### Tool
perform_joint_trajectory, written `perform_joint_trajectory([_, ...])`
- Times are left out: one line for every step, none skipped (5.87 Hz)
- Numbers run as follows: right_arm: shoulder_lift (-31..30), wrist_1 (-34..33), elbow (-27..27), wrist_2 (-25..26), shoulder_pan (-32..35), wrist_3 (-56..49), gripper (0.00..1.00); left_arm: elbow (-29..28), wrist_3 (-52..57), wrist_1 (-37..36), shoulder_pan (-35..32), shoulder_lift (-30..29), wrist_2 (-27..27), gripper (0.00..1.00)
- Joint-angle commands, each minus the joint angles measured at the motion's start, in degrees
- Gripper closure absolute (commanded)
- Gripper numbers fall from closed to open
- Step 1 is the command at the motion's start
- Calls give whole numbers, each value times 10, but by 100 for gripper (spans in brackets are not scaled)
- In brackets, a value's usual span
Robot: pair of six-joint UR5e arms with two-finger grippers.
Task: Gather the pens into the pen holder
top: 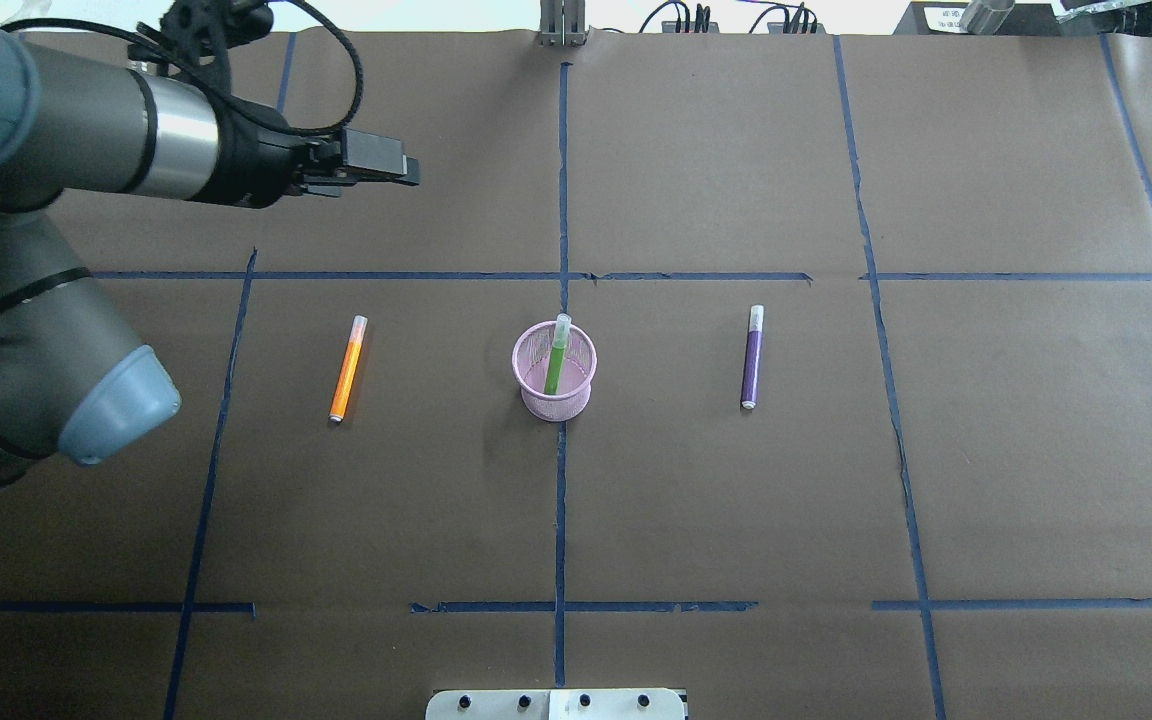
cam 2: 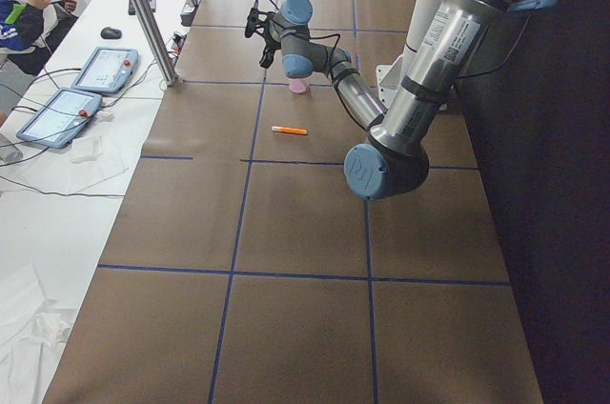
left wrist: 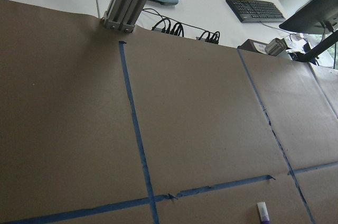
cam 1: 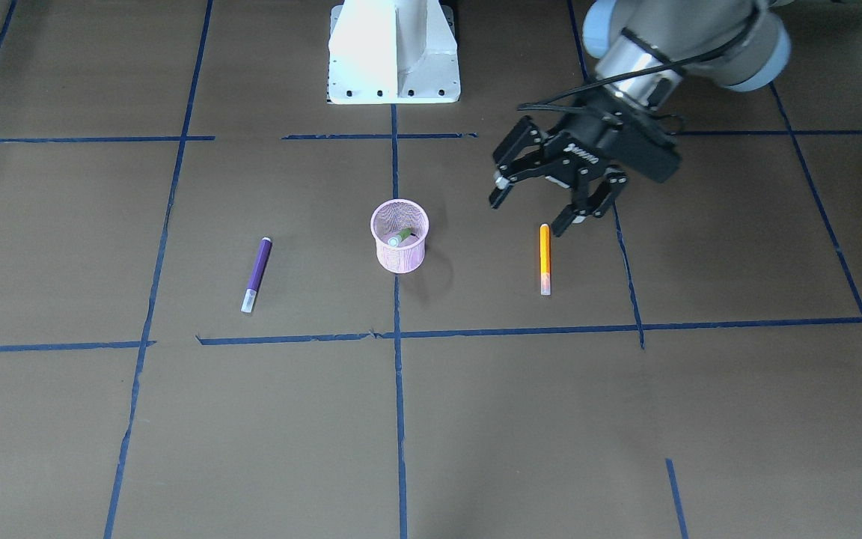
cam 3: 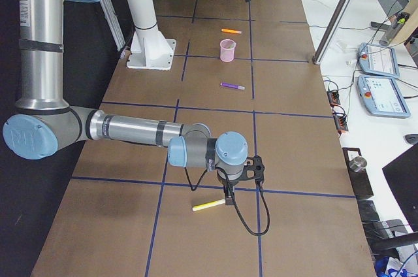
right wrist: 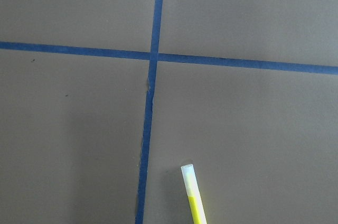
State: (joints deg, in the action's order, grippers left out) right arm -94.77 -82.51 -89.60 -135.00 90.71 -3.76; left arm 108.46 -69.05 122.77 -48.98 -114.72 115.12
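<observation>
You will find the pink wire-mesh pen holder, round and tapered, at the middle of the paper-covered table, with a green pen leaning inside it. The slim orange pen and purple pen lie flat on either side, well apart. The left gripper hangs with fingers spread above the orange pen's end. The yellow pen lies toward the table's right end, by the right gripper; that one is open.

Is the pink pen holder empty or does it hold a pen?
Not empty: one green pen leans inside the pen holder, cap above the rim.
</observation>
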Motion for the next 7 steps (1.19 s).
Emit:
perform_joint_trajectory([-18, 60, 27, 37, -41, 7, 0, 22, 1, -17, -23, 54, 38, 0])
perform_joint_trajectory([-33, 97, 42, 37, -46, 10, 0, 20, 1, -17, -20, 95, 38, 0])
perform_joint_trajectory([-41, 128, 61, 37, -61, 10, 0, 12, 1, -31, -16, 108, 39, 0])
perform_joint_trajectory([-41, 164, 82, 40, -76, 11, 0, 24, 1, -97, -9, 107, 40, 0])
perform_joint_trajectory([-40, 188, 84, 42, -104, 62, 1, 24, 1, -105, -7, 108, 40, 0])
perform_joint_trajectory([-35, 236, 120, 48, -119, 75, 2, 23, 1, -105, -6, 108, 40, 0])
perform_joint_trajectory([-18, 250, 143, 52, -127, 76, 2, 22, 1, -106, -6, 108, 40, 0])
